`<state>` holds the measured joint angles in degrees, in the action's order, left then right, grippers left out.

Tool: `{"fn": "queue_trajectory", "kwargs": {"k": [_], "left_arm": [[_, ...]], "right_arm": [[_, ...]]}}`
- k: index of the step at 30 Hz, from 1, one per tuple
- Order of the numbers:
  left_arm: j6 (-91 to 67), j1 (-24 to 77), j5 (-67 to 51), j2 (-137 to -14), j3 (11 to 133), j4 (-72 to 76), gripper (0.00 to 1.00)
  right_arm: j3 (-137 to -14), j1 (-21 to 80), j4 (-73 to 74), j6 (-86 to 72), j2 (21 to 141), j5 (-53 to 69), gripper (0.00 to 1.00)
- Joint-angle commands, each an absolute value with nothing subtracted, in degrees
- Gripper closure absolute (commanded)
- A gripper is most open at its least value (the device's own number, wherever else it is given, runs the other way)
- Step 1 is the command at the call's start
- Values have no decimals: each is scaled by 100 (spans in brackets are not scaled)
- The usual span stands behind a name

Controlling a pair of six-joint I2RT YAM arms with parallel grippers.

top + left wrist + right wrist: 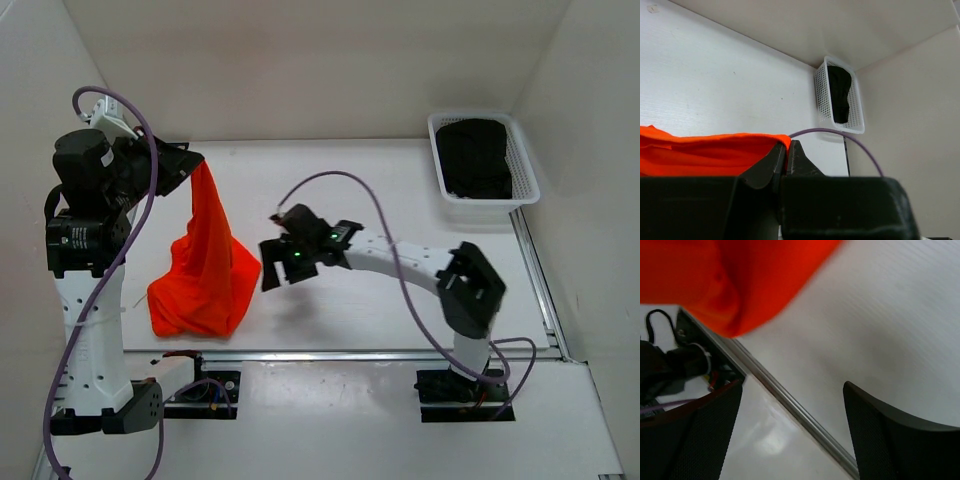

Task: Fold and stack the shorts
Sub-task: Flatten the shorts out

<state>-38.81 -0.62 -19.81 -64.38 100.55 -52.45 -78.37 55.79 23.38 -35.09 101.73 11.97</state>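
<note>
So the left gripper (186, 166) is up high with its fingers clamped on one corner of the shorts (205, 270). The orange-red fabric hangs from there like a cone, so its long axis runs pretty much straight down from the pinch. The bottom end is bunched up on the table (380, 190), near the front edge.

The right gripper (282, 264) is the free one. Its fingers are spread wide and it sits just beside the lower right edge of the cloth, not touching it. From those fingers the shorts are off to the left, so I'd guess the next grab is a short reach that way.

The basket (528, 172) is well apart, at the far right.
</note>
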Motion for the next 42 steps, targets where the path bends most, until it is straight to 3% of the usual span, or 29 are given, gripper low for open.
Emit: {"fn": "queue_trajectory", "kwargs": {"k": [1, 7, 10, 11, 12, 14, 15, 16, 22, 28, 32, 37, 39, 41, 42], "left_arm": [[-3850, -35, -2066, -6390, 10257, -5071, 90], [-3797, -35, -1951, -6442, 10441, -5194, 90], [-3735, -35, -1898, -6495, 10616, -5344, 90], [-3735, -35, -1898, -6495, 10678, -5396, 90], [-3735, -35, -1838, -6495, 10679, -5396, 90], [-3735, -35, -1837, -6495, 10679, -5449, 90], [-3735, -35, -1837, -6495, 10679, -5449, 90], [-3735, -35, -1837, -6495, 10679, -5449, 90], [-3683, -35, -1837, -6390, 10468, -5449, 90], [-3551, -35, -1924, -6398, 10107, -5449, 90], [-3445, -35, -2065, -6451, 9783, -5502, 90], [-3445, 18, -2013, -6591, 9308, -5502, 90], [-3445, 18, -1951, -6748, 9255, -5502, 90], [-3515, 192, -1829, -6899, 9202, -5336, 90], [-3516, 246, -1750, -7082, 9202, -5274, 90]], "right_arm": [[-9156, 6159, 2180, -3155, 11078, 1036, 12], [-10467, 6600, 2067, -3076, 12400, 1326, 13], [-10845, 6601, 2013, -3260, 12831, 1327, 22], [-10907, 6601, 1960, -3409, 12910, 1327, 28], [-10907, 6601, 1960, -3488, 12963, 1327, 54], [-10812, 6601, 1811, -3638, 12964, 1327, 78], [-10697, 6470, 1724, -3830, 12842, 1327, 96], [-10235, 6408, 1601, -3963, 12728, 1240, 100], [-8334, 5661, 334, -4632, 11498, 1082, 100], [-7253, 4949, 728, -4580, 10048, 450, 100], [-7198, 4239, 1598, -4053, 8933, -158, 100], [-8286, 3236, 2713, -3245, 8814, -210, 100], [-8943, 2744, 2969, -2798, 9375, 25, 100], [-10444, 2323, 3592, -2533, 10451, 500, 99], [-11120, 2225, 4004, -2427, 10894, 562, 74]]}}
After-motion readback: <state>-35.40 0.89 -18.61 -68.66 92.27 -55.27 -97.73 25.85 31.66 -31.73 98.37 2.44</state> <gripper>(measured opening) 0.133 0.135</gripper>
